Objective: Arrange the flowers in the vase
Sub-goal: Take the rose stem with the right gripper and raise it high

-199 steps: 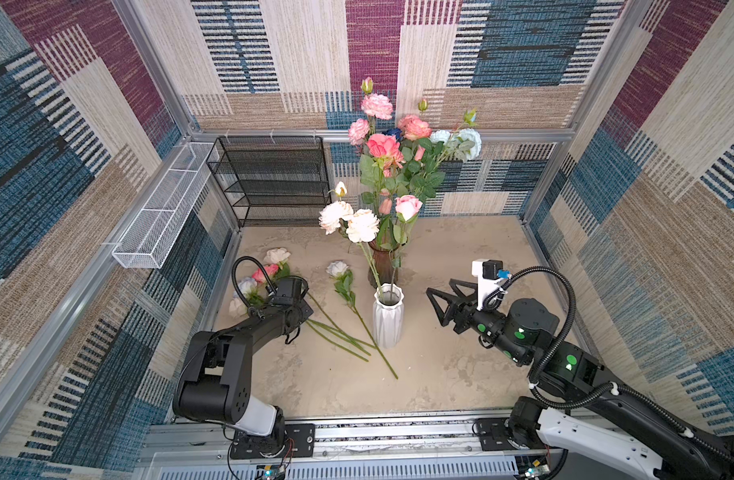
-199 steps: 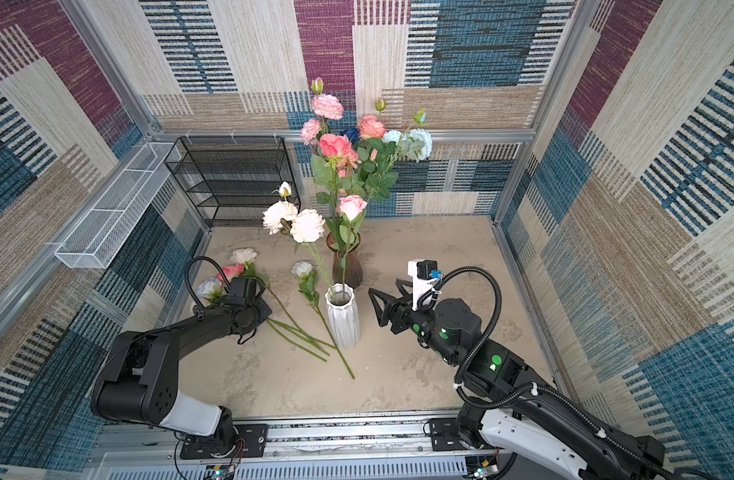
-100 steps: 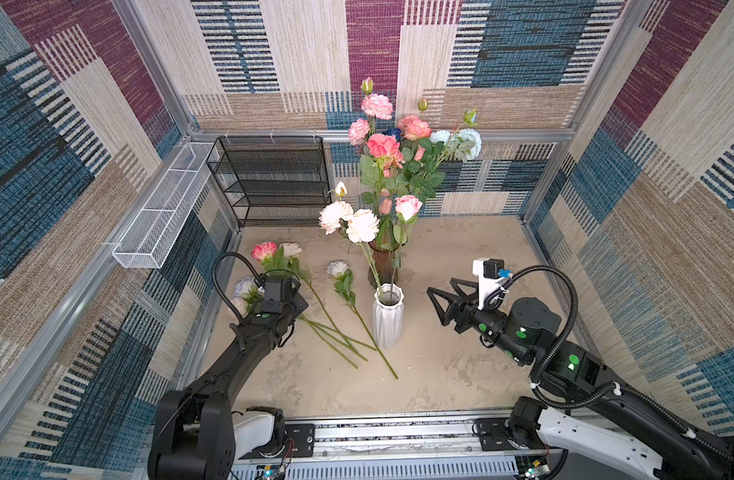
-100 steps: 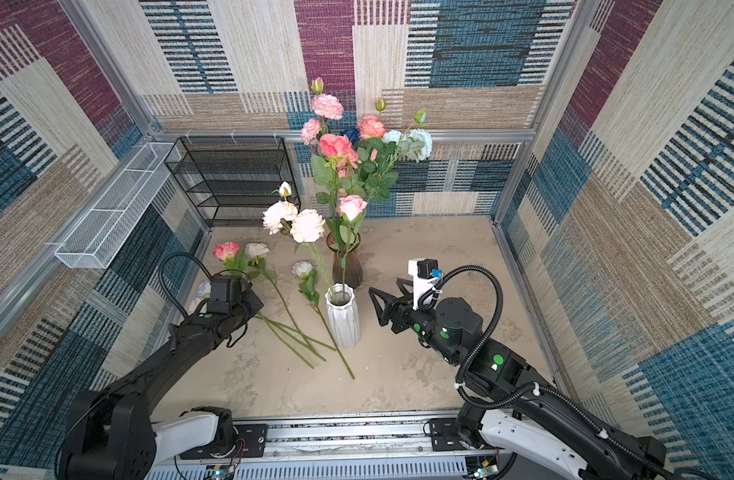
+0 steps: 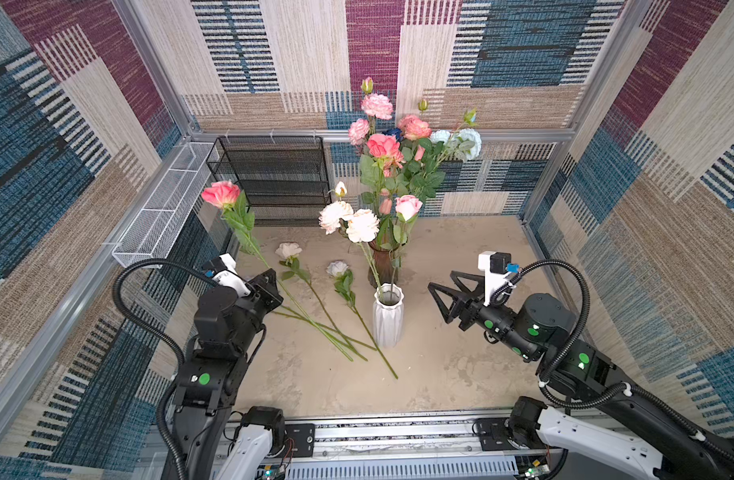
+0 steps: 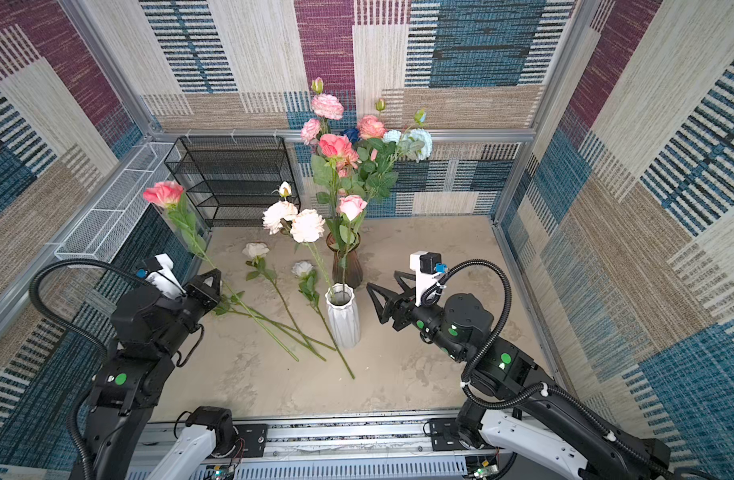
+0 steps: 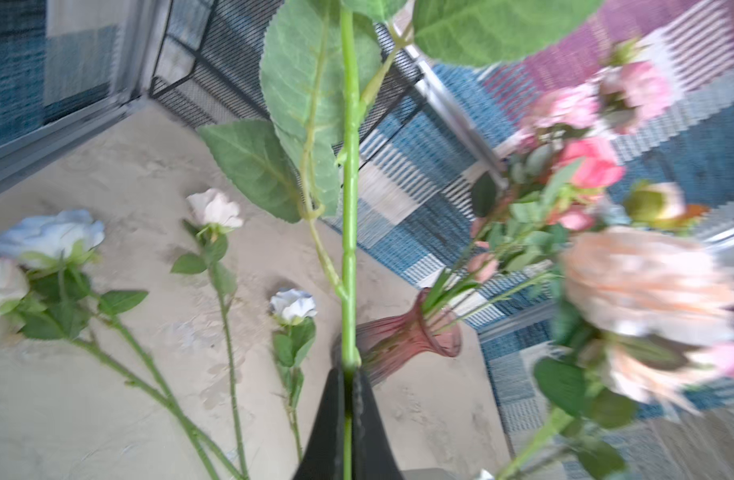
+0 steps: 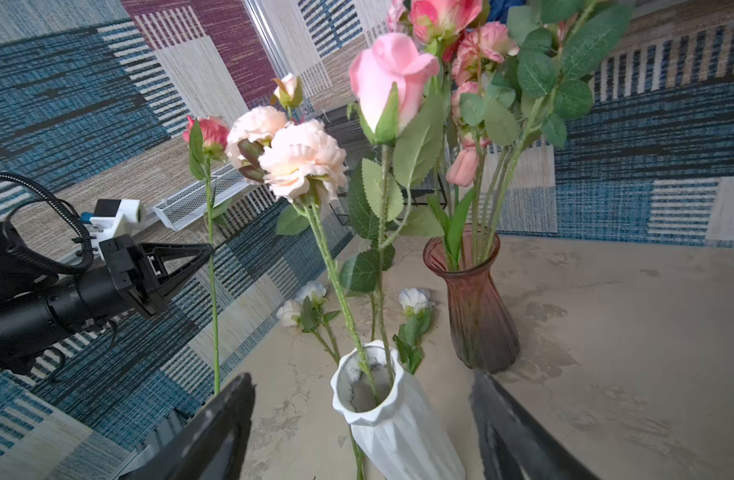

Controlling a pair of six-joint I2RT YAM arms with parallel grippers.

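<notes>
One pink rose point(image 5: 221, 194) is up in the air, its stem pinched tight in the shut left end effector point(image 7: 347, 376). The right end effector point(image 5: 440, 282) hangs wide open with nothing in it, near the white vase point(image 5: 388, 316). Four more flowers point(image 7: 292, 305) lie on the surface point(image 5: 440, 374). The long stem could swing and knock the peach blooms point(image 5: 348, 220) in that vase, or its bottom end could miss the small mouth. Both top views hide two of the lying flowers behind the left arm point(image 5: 228, 316); the left wrist view shows all four.
</notes>
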